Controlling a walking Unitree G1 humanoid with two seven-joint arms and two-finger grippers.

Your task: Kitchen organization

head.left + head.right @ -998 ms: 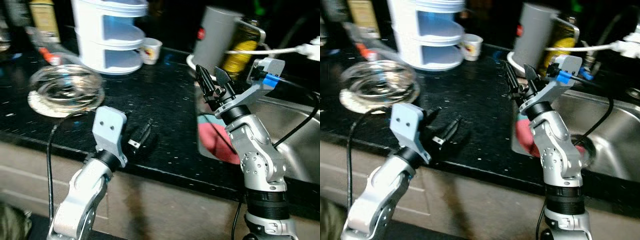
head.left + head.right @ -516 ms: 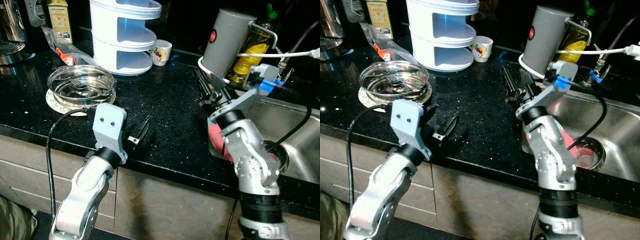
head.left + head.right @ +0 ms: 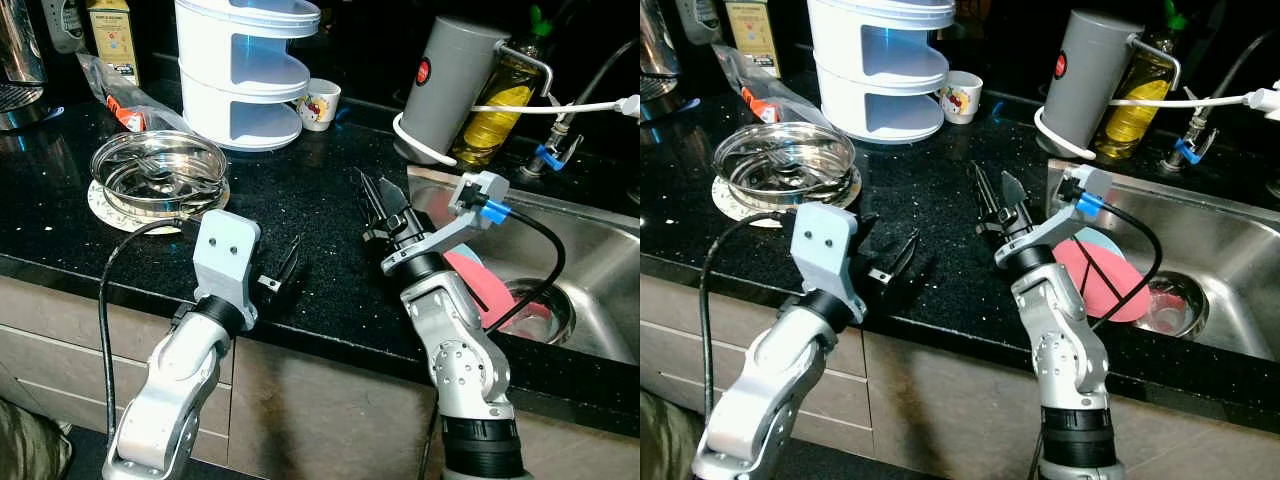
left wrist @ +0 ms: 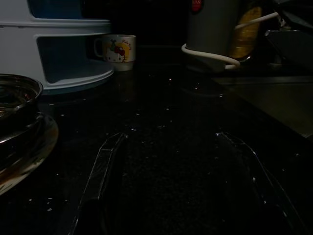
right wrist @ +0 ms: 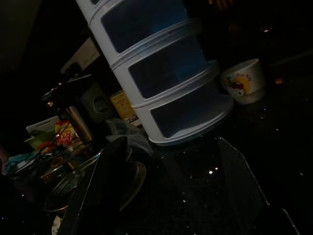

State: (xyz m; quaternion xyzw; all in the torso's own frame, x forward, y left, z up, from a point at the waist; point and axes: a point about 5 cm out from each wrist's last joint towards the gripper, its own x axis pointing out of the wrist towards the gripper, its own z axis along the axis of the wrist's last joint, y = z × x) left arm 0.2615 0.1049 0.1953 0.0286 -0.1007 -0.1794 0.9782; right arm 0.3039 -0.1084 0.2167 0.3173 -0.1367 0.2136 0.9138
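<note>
The robot is facing a black speckled countertop (image 3: 320, 215) with a steel sink (image 3: 590, 250) at its right end. The left gripper (image 3: 280, 270) is hanging low over the near part of the counter, its two black fingers spread apart and gripping nothing; in the left wrist view the fingers (image 4: 105, 161) are lying well apart just above the dark stone. The right gripper (image 3: 385, 205) is standing raised over the counter just left of the sink's edge, fingers pointing away from the robot, parted and holding nothing.

Far left on the counter, a shallow steel bowl (image 3: 160, 170) is sitting on a pale round plate (image 3: 105, 205), with what looks like cutlery lying inside it. Behind it a white tiered rack (image 3: 245, 70) is standing upright, and a small white printed cup (image 3: 320, 103) is sitting just beside the rack on its right. A crinkled plastic packet (image 3: 125, 95) is lying to the rack's left.

At the far right of the counter, a grey cylindrical appliance (image 3: 450, 85) is standing with a white cord (image 3: 415, 145) looping round its base, and a bottle of yellow liquid (image 3: 495, 100) is touching or nearly touching its right side. Inside the sink a pink plate (image 3: 485, 295) is leaning near the drain (image 3: 545, 305).
</note>
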